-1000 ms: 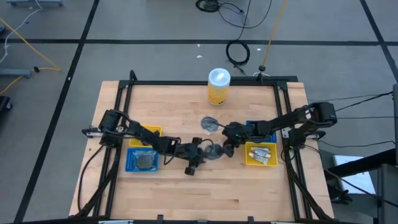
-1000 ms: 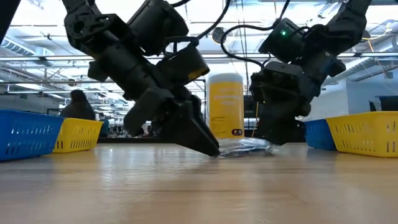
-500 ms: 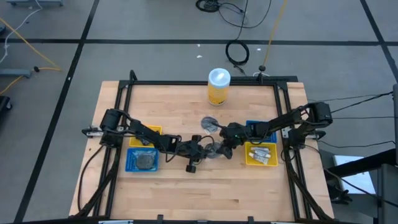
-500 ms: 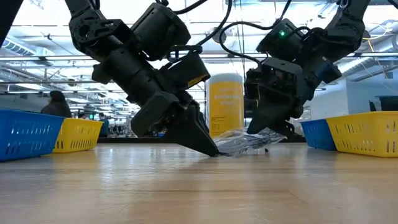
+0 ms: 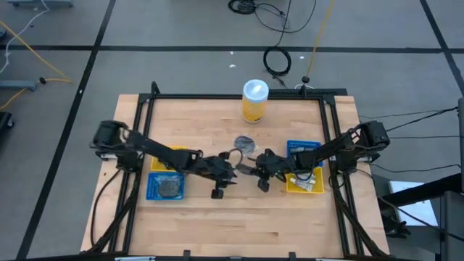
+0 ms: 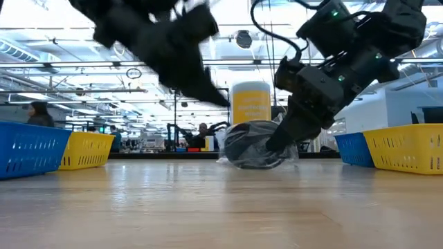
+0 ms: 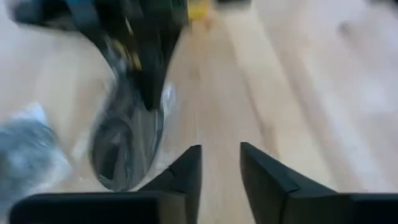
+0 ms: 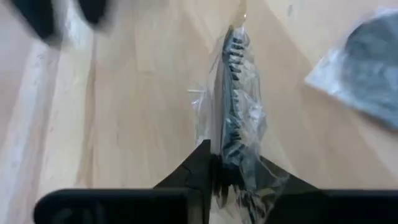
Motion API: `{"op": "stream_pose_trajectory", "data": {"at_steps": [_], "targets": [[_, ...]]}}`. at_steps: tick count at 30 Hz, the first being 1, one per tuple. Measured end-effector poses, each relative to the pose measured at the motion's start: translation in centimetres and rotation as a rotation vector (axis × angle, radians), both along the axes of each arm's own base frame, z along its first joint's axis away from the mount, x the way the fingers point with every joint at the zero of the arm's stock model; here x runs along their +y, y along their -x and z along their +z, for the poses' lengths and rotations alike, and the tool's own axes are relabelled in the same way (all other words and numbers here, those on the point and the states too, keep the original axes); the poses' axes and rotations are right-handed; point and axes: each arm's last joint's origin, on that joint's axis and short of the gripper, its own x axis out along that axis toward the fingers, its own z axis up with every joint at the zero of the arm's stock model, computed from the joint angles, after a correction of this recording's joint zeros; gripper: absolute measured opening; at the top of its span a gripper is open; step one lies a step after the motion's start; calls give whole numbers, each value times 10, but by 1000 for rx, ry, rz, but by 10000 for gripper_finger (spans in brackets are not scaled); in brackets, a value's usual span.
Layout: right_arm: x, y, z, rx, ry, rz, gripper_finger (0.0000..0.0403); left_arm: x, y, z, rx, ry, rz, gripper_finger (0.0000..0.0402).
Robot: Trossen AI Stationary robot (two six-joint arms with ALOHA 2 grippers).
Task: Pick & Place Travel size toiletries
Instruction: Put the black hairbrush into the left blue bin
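A dark-grey disc in a clear crinkled wrapper (image 6: 250,144) stands on edge near the table's middle, with my right gripper (image 8: 227,165) shut on it. My left gripper (image 7: 221,167) hovers just left of it, raised off the table (image 5: 230,172). It is open, with nothing between its fingers. A second wrapped disc (image 5: 245,143) lies flat on the wood farther back. One more disc lies in the blue tray (image 5: 165,186) at the left. My right gripper pinches the wrapped disc between its two fingers at the wrapper's edge (image 8: 231,149). It comes slanting down from the table's right side. The disc stands upright on edge, seen edge-on in the wrist view. Its lower rim (image 6: 249,166) is at the tabletop; whether it rests there I cannot tell.
A tall yellow canister with a white lid (image 5: 254,100) stands at the far middle. A yellow tray (image 5: 175,153) lies behind the left blue tray. At the right are a blue tray (image 5: 304,147) and a yellow tray (image 5: 304,183) with whitish items. Bare wood lies toward the near edge.
My right gripper has shut on the wrapped disc, which lay flat, and has tipped it up on edge while moving a little toward the left and near edges. My left gripper has risen off the table beside the disc.
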Motion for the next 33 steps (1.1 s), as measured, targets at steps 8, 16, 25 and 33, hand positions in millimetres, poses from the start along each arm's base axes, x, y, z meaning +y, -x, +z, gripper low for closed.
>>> {"op": "stream_pose_trajectory", "data": {"at_steps": [8, 16, 25, 33], "targets": [[28, 1, 8, -99, 213, 15, 22, 0, 25, 75, -211, 17, -23, 180], [57, 5, 18, -215, 416, -6, 34, -6, 30, 98, -378, -11, -270, 187], [68, 9, 20, -226, 513, 41, 27, -11, 13, 65, -325, -215, -229, 270], [68, 9, 21, -227, 521, 47, 29, -6, -2, 30, -231, -295, -69, 323]]}}
